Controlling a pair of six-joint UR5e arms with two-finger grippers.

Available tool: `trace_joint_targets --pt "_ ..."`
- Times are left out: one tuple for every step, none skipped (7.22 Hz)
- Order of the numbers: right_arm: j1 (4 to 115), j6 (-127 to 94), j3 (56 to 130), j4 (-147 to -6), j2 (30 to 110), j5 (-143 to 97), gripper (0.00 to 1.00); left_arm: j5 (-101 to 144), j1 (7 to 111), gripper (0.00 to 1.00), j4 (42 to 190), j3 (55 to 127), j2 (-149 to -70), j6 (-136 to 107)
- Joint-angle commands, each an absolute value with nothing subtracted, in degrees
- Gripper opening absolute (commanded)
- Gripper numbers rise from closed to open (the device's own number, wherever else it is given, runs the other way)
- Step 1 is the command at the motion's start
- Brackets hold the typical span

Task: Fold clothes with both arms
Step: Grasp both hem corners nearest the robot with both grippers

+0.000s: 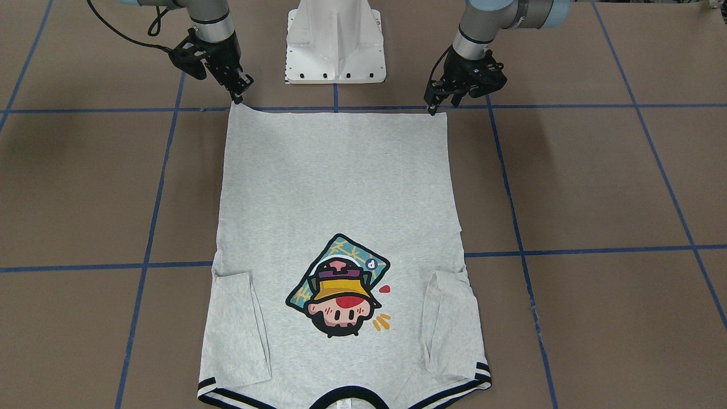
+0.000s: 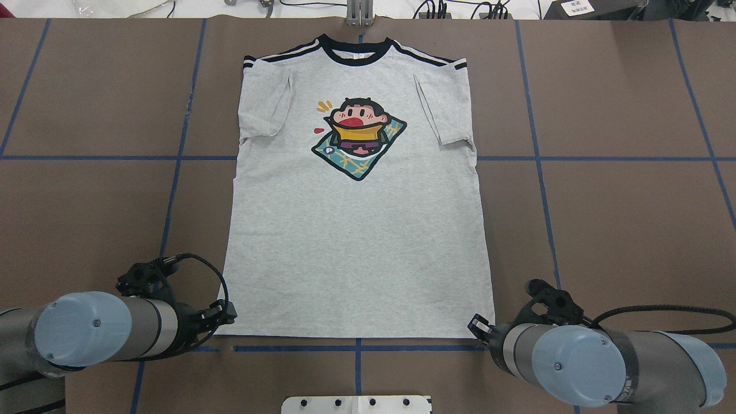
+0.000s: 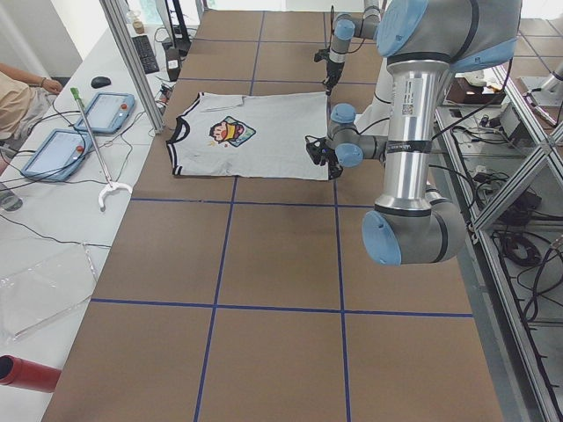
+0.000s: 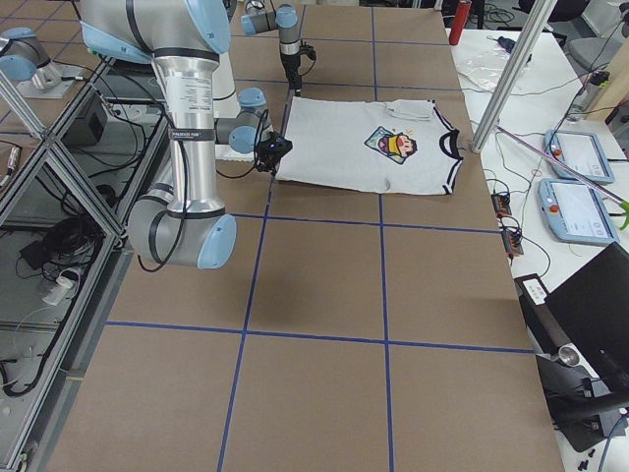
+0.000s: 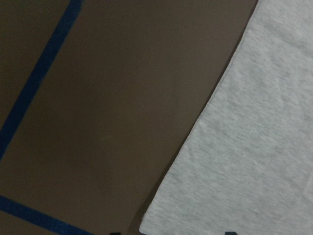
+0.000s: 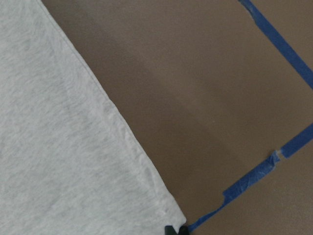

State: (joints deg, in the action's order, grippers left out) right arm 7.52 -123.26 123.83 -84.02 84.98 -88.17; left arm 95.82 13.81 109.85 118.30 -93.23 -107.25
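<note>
T-shirt [image 1: 341, 187] lies flat on the brown desk [image 1: 596, 187], print up, with its hem nearest the white pedestal [image 1: 335, 40] and its black collar [image 1: 347, 395] farthest from it, sleeves folded in. Left arm [image 2: 86, 330] and right arm [image 2: 604, 362] reach down either side of the pedestal. Left gripper [image 1: 433, 108] is at one hem corner, jaws spread wide, holding nothing. Right gripper [image 1: 237, 97] has its tips pinched together on the other corner. Cartoon print [image 1: 341, 289] sits well away from the pedestal.
</note>
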Motion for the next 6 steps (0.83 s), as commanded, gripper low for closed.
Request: trace_joint_targets --pt "7.6 -123.2 123.8 -84.0 85.0 -88.2 0.00 95.8 13.7 0.70 109.8 117.0 -93.4 -107.2" --pt "7.6 -123.2 123.8 -84.0 85.0 -88.2 0.00 95.9 13.6 0.69 109.8 116.9 -93.4 -107.2" --pt "7.6 -123.2 123.8 -84.0 85.0 -88.2 0.00 95.9 13.6 0.66 109.6 116.7 -93.7 -107.1" --pt "7.6 -123.3 124.0 -84.0 85.0 -88.2 0.00 95.9 13.6 0.62 109.6 116.6 -93.8 -107.1" --pt "7.6 -123.3 124.0 -84.0 85.0 -88.2 0.00 95.9 13.6 0.52 109.6 116.2 -94.1 -107.1" --pt "7.6 -123.3 124.0 -84.0 85.0 -88.2 0.00 95.9 13.6 0.52 109.6 115.9 -94.2 -107.1"
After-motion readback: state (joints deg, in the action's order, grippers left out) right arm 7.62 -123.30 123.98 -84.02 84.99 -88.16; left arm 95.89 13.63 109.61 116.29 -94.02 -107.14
